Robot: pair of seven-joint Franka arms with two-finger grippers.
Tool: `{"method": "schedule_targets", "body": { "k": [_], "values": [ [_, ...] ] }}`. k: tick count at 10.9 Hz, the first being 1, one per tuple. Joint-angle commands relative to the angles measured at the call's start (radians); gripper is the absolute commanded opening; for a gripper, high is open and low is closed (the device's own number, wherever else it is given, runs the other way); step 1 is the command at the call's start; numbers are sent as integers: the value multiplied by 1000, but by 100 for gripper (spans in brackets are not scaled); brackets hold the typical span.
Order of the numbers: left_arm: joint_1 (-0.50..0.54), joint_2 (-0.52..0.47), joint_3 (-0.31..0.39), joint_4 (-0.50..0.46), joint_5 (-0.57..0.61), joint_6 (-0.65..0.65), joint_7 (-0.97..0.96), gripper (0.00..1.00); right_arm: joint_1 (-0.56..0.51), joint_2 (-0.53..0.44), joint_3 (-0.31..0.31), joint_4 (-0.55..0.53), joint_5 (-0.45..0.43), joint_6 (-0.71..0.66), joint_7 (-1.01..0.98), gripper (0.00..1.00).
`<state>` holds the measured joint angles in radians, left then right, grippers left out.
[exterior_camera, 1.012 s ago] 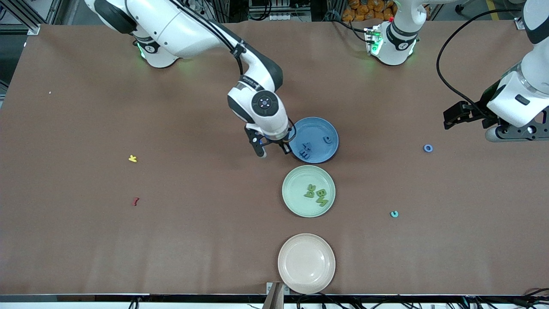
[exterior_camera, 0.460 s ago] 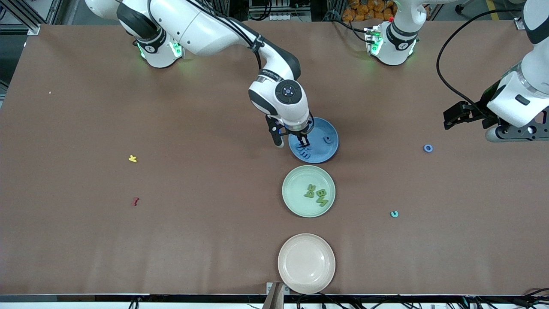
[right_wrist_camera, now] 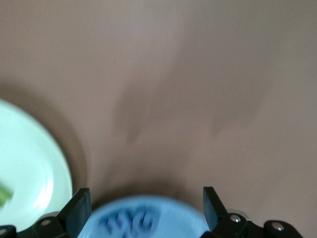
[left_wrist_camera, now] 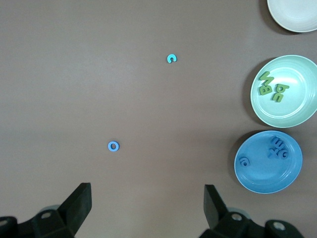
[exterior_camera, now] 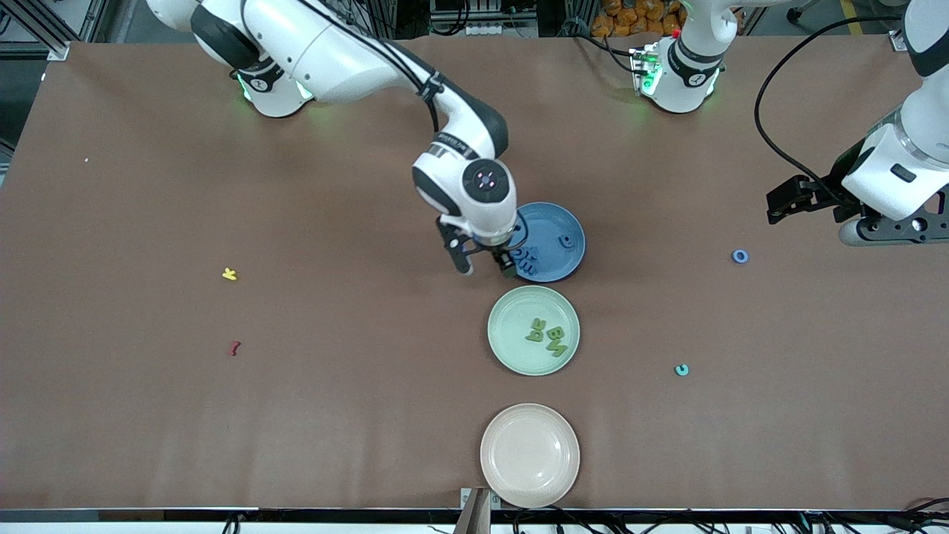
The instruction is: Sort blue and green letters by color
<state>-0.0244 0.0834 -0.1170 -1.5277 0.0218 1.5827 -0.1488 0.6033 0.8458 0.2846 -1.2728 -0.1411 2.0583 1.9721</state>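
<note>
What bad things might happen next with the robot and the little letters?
1. The right gripper hangs open at the rim of the blue plate. It might bump the rim and shake the blue letters lying close to that edge.
2. A blue ring letter lies on the table near the waiting left gripper, which is open. It might get missed.
3. The teal letter looks between blue and green, so it might get sorted wrong.

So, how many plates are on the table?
3, in one row: the blue plate is farthest from the front camera, the green plate is in the middle, and the cream plate is nearest. None seems hidden.
</note>
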Motion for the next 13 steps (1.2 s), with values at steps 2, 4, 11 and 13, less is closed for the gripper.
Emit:
{"method": "schedule_targets", "body": {
  "k": [2, 4, 11, 13],
  "values": [
    [0, -2, -3, 1, 21, 6, 9, 100, -221, -103, 10, -115, -9, -83, -432, 100],
    [1, -2, -4, 1, 21, 6, 8, 100, -330, -146, 10, -169, -9, -83, -640, 100],
    [1, -2, -3, 1, 20, 6, 8, 100, -721, -298, 8, -414, -23, -67, -1349, 100],
    [1, -1, -4, 0, 20, 6, 9, 100, -761, -344, 8, -535, -70, 24, -1384, 100]
  ]
}}
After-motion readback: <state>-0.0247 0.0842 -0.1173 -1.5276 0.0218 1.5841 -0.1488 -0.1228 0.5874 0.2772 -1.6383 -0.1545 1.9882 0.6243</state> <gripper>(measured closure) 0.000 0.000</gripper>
